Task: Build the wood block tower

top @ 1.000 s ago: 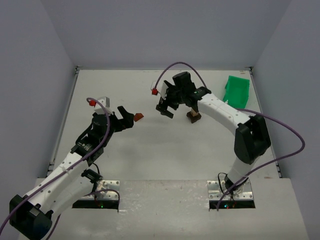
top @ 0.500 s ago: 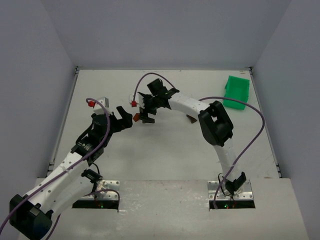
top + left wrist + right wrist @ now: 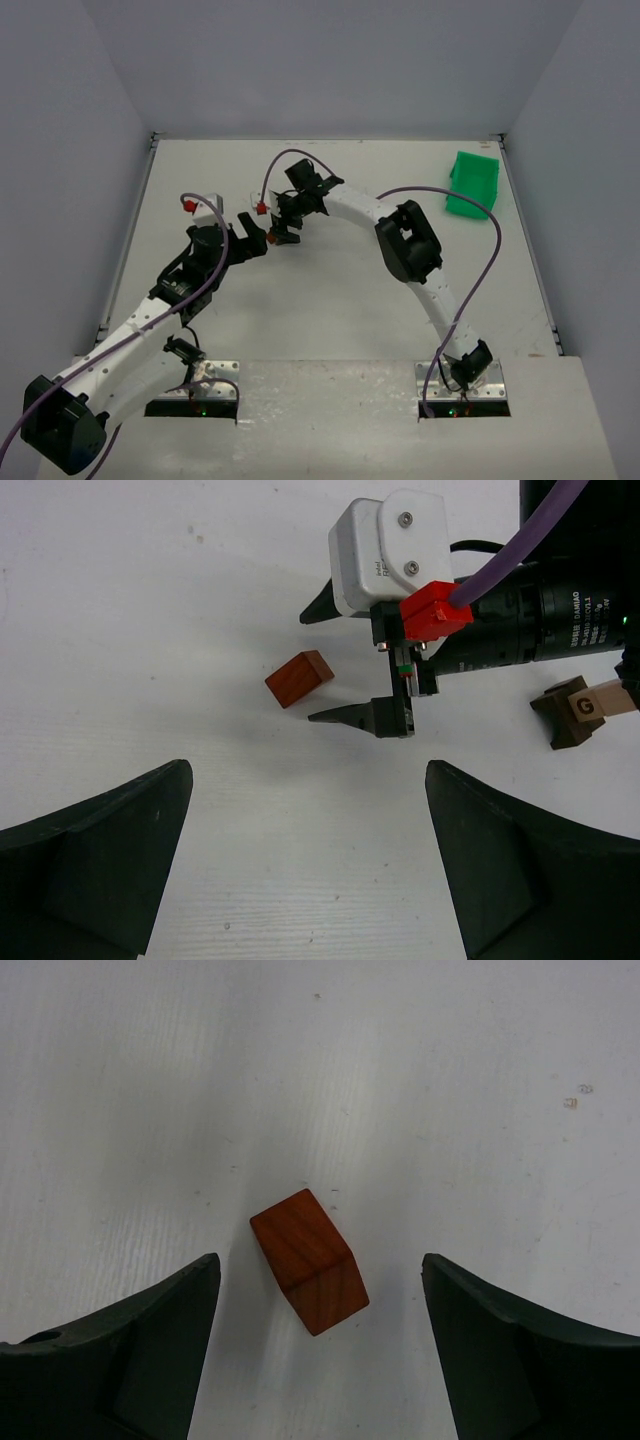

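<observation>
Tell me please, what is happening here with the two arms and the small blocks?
The robot is building a small tower of wooden blocks. The right hand hovers over a reddish-brown block that lies on the table. Its jaws are open, one on each side, and do not touch the block. The left hand is open close by and holds nothing. Off to one side, a tan block marked G sits on a dark brown block. A green bin stands in the far right corner.

Showing faint darker grain across the reddish-brown block (image 3: 308, 1275). Bearing a dark letter G on the light tan block (image 3: 590, 702); staying plain on the dark brown block (image 3: 555, 722). Glowing bright green on the plastic bin (image 3: 472, 184), against the white table (image 3: 330, 290). Looking matte black on the fingers (image 3: 120, 1360).
</observation>
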`<state>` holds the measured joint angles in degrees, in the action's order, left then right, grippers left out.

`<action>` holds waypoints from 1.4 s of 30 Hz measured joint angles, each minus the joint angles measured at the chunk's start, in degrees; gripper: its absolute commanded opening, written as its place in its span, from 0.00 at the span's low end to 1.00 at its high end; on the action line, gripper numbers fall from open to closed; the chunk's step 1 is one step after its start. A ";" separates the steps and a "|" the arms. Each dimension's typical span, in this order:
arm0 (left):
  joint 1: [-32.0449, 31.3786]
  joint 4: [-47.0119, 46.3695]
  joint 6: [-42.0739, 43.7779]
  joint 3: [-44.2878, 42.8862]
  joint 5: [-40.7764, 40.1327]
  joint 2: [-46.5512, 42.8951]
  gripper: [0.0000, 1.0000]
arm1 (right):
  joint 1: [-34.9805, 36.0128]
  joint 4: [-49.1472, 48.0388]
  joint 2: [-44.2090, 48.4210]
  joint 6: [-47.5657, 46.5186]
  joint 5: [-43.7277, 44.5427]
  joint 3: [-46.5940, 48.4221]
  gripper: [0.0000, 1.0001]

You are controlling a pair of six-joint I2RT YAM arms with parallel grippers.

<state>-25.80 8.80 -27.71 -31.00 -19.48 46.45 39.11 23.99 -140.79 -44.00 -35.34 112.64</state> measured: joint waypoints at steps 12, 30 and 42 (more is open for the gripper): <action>0.00 -0.47 0.27 -0.09 -0.03 1.69 1.00 | 0.02 1.94 -0.11 -1.06 -1.90 0.00 0.68; 0.00 -0.50 0.27 -0.09 0.13 1.82 1.00 | 0.23 1.83 -1.86 -1.06 -1.87 0.35 0.64; 0.00 -0.77 0.29 -0.09 0.70 1.84 1.00 | 0.52 1.24 -1.86 -1.01 -1.76 0.35 0.50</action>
<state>-25.80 8.03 -27.42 -31.09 -18.79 48.29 39.64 25.23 -142.65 -45.01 -37.10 112.99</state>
